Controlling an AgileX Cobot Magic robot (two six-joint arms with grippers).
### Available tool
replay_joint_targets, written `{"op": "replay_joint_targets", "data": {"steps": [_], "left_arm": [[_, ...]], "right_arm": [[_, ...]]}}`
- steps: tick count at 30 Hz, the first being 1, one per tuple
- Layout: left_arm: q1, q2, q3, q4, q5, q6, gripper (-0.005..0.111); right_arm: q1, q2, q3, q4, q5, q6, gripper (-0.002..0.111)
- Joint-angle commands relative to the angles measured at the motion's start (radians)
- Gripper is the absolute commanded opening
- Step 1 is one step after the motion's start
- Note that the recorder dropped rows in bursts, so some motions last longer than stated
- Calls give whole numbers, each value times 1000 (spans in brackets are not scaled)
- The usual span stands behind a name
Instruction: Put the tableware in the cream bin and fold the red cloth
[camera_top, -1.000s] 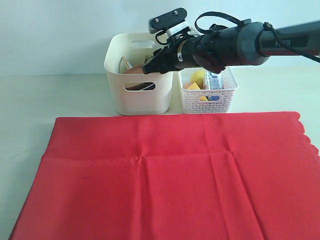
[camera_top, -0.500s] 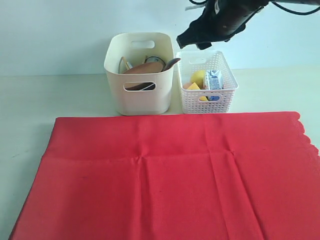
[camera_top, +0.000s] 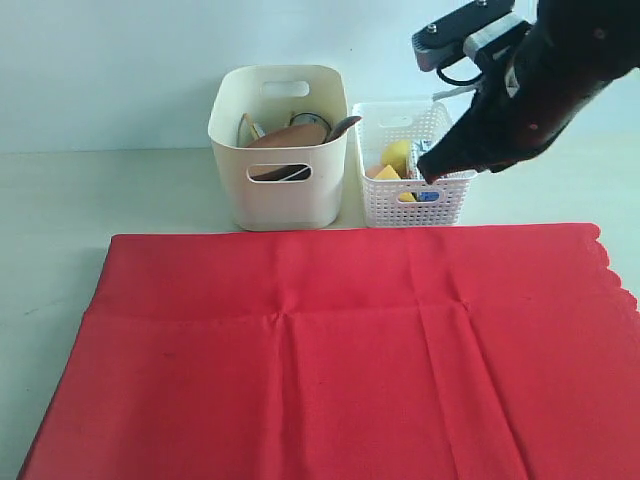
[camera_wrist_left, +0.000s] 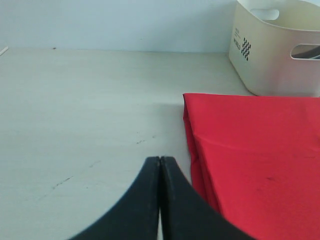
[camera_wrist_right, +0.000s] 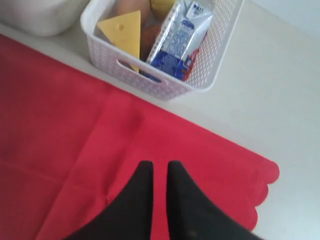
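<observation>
The red cloth (camera_top: 330, 350) lies spread flat over the table's front, its scalloped edge (camera_wrist_right: 260, 195) on the right. Behind it stands the cream bin (camera_top: 280, 200) holding tableware: a brown wooden plate (camera_top: 290, 137) and a spoon handle (camera_top: 342, 125) show above the rim. My right gripper (camera_top: 428, 172) hangs in front of the white basket, above the cloth's far edge. Its fingers (camera_wrist_right: 160, 165) stand a narrow gap apart with nothing between them. My left gripper (camera_wrist_left: 160, 159) is shut and empty over bare table beside the cloth's left edge (camera_wrist_left: 190, 130).
A white perforated basket (camera_top: 440, 205) stands right of the cream bin, holding a blue milk carton (camera_wrist_right: 177, 40), a cheese wedge (camera_wrist_right: 125, 32) and a lemon (camera_top: 396, 152). Pale table surface (camera_wrist_left: 90, 100) stretches left of the cloth.
My right arm has left the cream bin, swung up and to the right, then come down in front of the white basket. Its jaws have narrowed. The left gripper has not moved.
</observation>
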Motion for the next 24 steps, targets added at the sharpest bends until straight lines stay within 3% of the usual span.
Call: {"op": "replay_joint_targets", "data": {"steps": [1,14,24], "left_arm": [[-5,-6,3,1,-13,-1,0],[-5,-6,3,1,-13,-1,0],[-5,-6,3,1,-13,-1,0]], "right_arm": [[1,-98,61,0,56,-6,1],[1,-393,299,19,117,-6,1],[1,-464,438,80,-44,20,1]]}}
